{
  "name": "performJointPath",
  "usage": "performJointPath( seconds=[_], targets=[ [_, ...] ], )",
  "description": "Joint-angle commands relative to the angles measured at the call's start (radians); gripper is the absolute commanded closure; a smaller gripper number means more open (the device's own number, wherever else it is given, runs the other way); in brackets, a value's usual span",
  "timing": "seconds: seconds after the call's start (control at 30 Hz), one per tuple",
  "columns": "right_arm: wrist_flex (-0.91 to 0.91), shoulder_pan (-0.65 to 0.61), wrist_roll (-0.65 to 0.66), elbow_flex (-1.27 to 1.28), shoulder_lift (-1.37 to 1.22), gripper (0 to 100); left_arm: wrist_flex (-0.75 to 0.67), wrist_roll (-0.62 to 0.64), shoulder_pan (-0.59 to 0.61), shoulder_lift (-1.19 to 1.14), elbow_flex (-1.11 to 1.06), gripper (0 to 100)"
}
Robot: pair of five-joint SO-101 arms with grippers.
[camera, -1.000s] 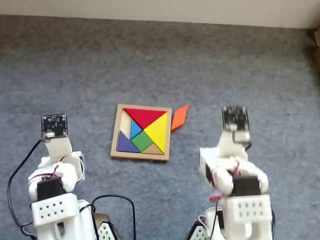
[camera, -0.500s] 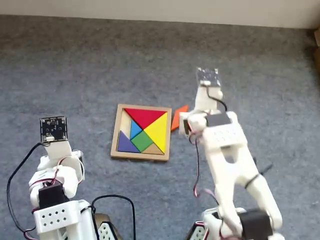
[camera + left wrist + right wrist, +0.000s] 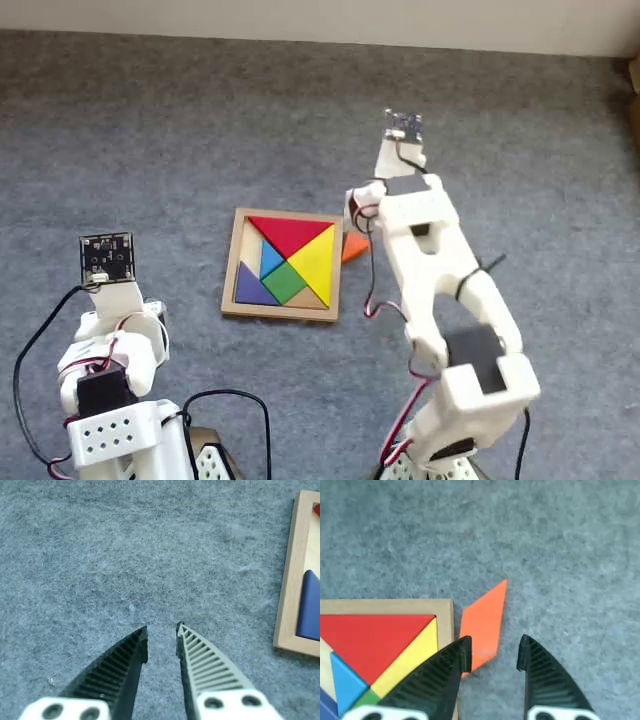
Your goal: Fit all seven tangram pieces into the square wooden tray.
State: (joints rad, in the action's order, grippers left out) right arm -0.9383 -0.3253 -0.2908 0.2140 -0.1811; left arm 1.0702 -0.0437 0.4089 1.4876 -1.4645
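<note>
The right gripper (image 3: pixel 493 655) has its fingers a little apart and holds nothing. The orange piece (image 3: pixel 482 622) lies on the carpet (image 3: pixel 570 555) just past their tips, beside the wooden tray (image 3: pixel 445 606). The left gripper (image 3: pixel 161 639) has a narrow gap between its fingers, and the tray is off to one side.

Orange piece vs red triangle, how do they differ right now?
Shape: the orange piece is a parallelogram, the red triangle a triangle. Place: the orange piece lies on the carpet beside the tray; the red triangle sits inside it. Size: the red triangle looks larger than the orange piece. The open right end effector hangs over the orange piece, not the red triangle. Both lie flat.
</note>
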Motion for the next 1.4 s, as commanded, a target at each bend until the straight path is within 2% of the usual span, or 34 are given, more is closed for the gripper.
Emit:
performJointPath(
  seconds=[0.0,0.43,0.77,0.9,0.97,1.07,1.37],
  targets=[
    [0.021,-0.013,-0.031,-0.117,-0.054,83.8,-0.015,-0.006,0.01,0.013,0.002,88],
    [0.016,-0.03,-0.026,-0.232,-0.298,83.8,-0.017,-0.008,0.007,0.013,0.002,88],
    [-0.085,-0.067,-0.025,-0.242,-0.311,84.5,-0.017,-0.008,0.007,0.013,0.002,88],
    [-0.088,-0.061,-0.023,-0.242,-0.309,93.4,-0.017,-0.008,0.008,0.013,0.002,88],
    [-0.101,-0.061,0.029,-0.242,-0.309,97.9,-0.015,-0.008,0.008,0.013,0.002,88],
    [-0.136,-0.064,0.11,-0.243,-0.3,99.3,-0.015,-0.008,0.008,0.013,0.002,88],
    [-0.179,-0.093,0.117,-0.196,0.001,99.3,-0.015,-0.008,0.01,0.013,0.002,88]
  ],
)
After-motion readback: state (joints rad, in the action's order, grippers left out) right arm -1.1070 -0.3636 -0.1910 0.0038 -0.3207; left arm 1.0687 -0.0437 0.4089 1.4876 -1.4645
